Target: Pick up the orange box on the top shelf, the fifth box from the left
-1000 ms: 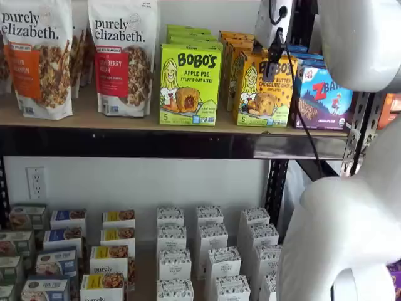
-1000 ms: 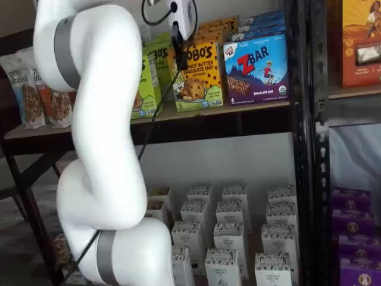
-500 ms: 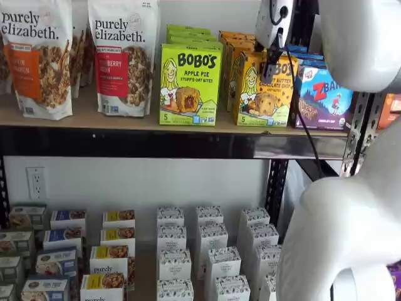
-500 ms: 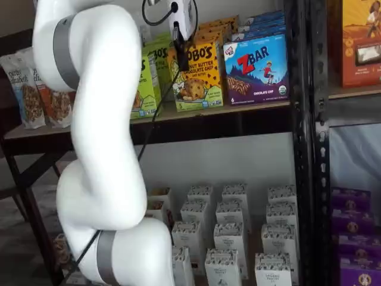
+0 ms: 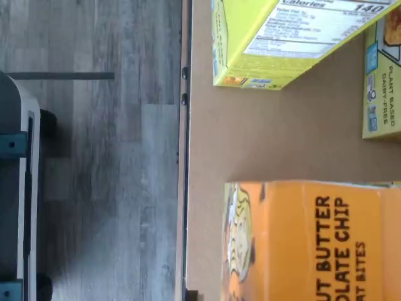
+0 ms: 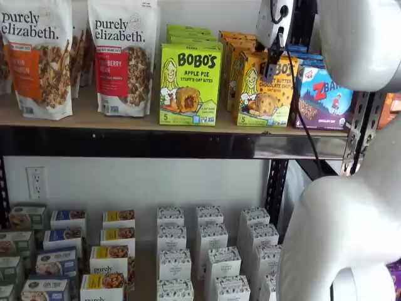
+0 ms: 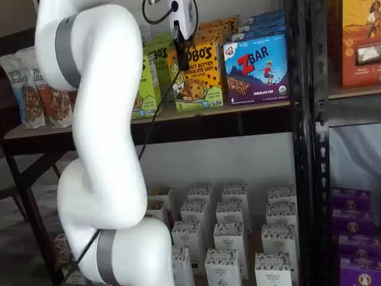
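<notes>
Nearest the cameras, the white arm [image 7: 101,149] fills much of both shelf views, rising from low down and reaching up toward the top shelf [image 6: 156,143], with a black cable [image 6: 304,119] trailing down from the wrist. At its end the gripper [image 6: 274,55] hangs in front of the orange box [image 6: 265,89]; its black fingers [image 7: 182,55] lie over the upper part of the carton's face in both shelf views, seen side-on, so I cannot tell whether the jaws are spread or pinching the box. That box stands upright on the top shelf close to the front edge, the green box [image 6: 190,84] to its left with a bare gap of board between them, and the blue box [image 6: 324,97] just beside it on the right. More orange cartons are lined up behind it. Farther left on the same board stand granola bags [image 6: 122,56]. From the wrist view the orange box's printed face [image 5: 313,241] shows close up on the tan board, apart from the green box [image 5: 276,41]. Below, the lower shelf holds rows of small white boxes [image 6: 210,251].
</notes>
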Action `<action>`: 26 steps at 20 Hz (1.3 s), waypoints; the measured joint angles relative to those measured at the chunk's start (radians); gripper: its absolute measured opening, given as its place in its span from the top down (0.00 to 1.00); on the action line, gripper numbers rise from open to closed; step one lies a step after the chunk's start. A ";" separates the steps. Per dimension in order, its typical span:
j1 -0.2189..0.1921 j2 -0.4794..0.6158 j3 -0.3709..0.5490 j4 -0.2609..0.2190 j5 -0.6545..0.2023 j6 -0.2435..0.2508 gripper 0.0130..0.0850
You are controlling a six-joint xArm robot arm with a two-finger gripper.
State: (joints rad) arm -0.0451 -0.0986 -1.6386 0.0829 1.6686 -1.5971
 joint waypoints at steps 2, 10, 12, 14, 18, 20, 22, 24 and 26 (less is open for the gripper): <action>0.001 -0.002 0.003 -0.001 -0.003 0.000 0.28; -0.001 -0.011 0.014 0.000 -0.010 -0.001 0.28; -0.001 -0.012 0.015 0.003 -0.011 -0.001 0.28; 0.000 -0.013 0.016 0.003 -0.010 0.000 0.28; 0.001 -0.016 0.018 0.004 -0.010 0.002 0.28; 0.001 -0.017 0.019 0.005 -0.010 0.002 0.28; 0.002 -0.018 0.019 0.005 -0.010 0.002 0.39; 0.002 -0.019 0.020 0.005 -0.010 0.003 0.39; 0.002 -0.020 0.021 0.006 -0.010 0.003 0.44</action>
State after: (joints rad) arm -0.0430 -0.1182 -1.6176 0.0889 1.6589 -1.5943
